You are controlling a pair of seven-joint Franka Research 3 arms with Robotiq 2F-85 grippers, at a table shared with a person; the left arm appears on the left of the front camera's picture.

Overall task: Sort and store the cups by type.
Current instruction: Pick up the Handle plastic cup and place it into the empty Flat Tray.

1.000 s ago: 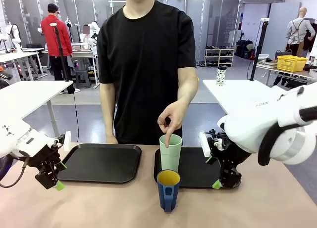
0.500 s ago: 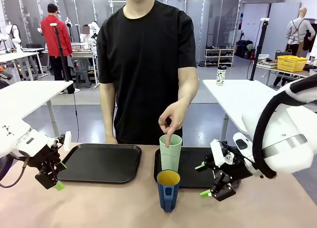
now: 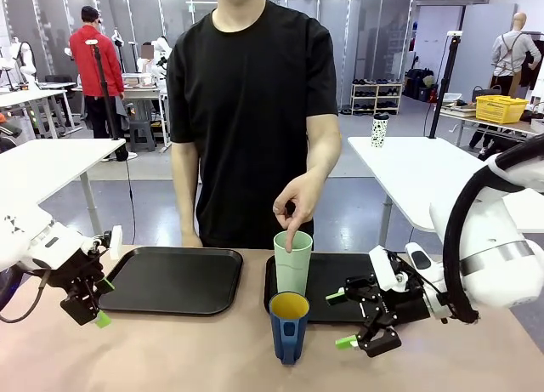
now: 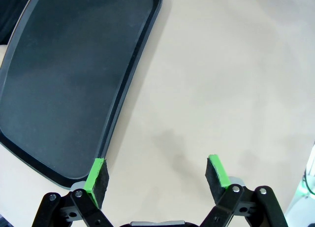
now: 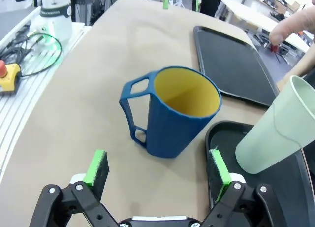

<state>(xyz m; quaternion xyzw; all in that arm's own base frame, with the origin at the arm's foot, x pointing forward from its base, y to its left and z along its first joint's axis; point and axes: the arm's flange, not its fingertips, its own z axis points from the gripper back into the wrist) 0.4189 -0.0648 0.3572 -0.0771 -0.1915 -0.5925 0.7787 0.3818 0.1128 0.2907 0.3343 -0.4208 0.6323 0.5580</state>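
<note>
The dark blue mug [image 3: 289,326] with a yellow inside stands on the table in front of the right tray [image 3: 340,300]. Behind it the tall mint-green tumbler [image 3: 292,262] stands upright at that tray's left edge, with a person's finger [image 3: 291,234] pointing down at it. My right gripper [image 3: 339,319] lies sideways, open, just right of the mug with a gap between. In the right wrist view the mug [image 5: 173,113] sits ahead of the open fingers [image 5: 97,169], handle to the left, and the tumbler [image 5: 275,131] is to its right. My left gripper [image 3: 104,302] hangs open at the far left.
A black tray [image 3: 174,279] lies at the left, its corner under my left gripper [image 4: 156,173] in the left wrist view [image 4: 64,79]. The person stands at the table's far edge. A small white spotted cup [image 3: 379,130] sits on another table behind.
My right gripper swung from pointing down over the right tray to lying sideways, and moved left toward the blue mug. The left arm, cups and hand stayed put.
</note>
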